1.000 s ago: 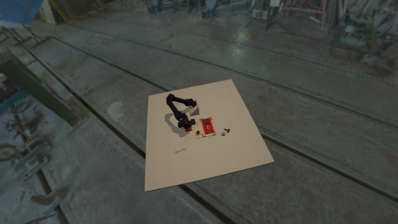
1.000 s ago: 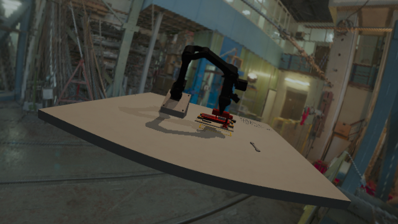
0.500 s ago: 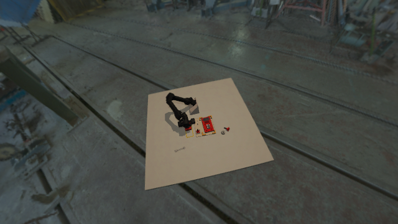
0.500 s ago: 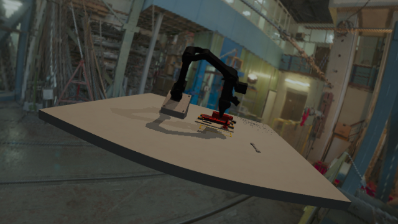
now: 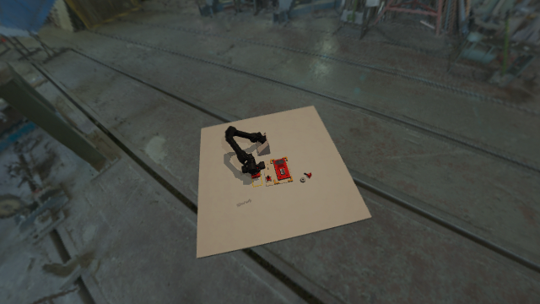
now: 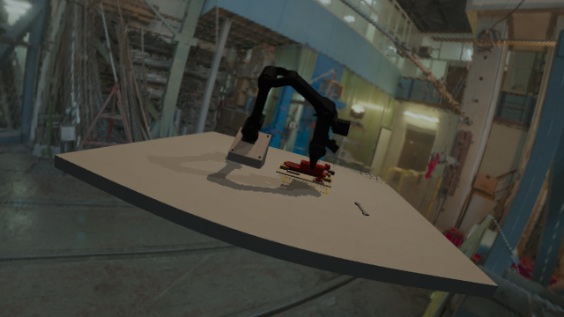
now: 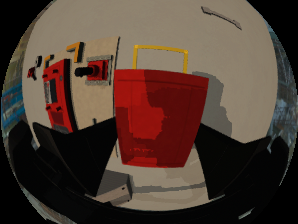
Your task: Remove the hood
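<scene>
My gripper [image 5: 256, 171] [image 6: 315, 165] [image 7: 157, 123] is shut on the red hood [image 5: 256, 175] [image 7: 160, 112] and holds it just above the table. In the wrist view the hood fills the middle, and the yellow outline of the marked area [image 7: 158, 48] [image 5: 257, 185] shows right behind and under it. The toy car [image 5: 281, 167] [image 6: 300, 170] [image 7: 59, 92], red on its tan and orange base, lies just beside the gripper. I cannot tell whether the hood touches the table.
A small red part [image 5: 308, 174] and a grey ring [image 5: 303, 178] lie past the car. A grey wrench [image 5: 244, 203] [image 6: 362, 209] [image 7: 221, 18] lies apart towards the table's front. The arm's base block [image 5: 263, 148] [image 6: 248, 150] stands behind.
</scene>
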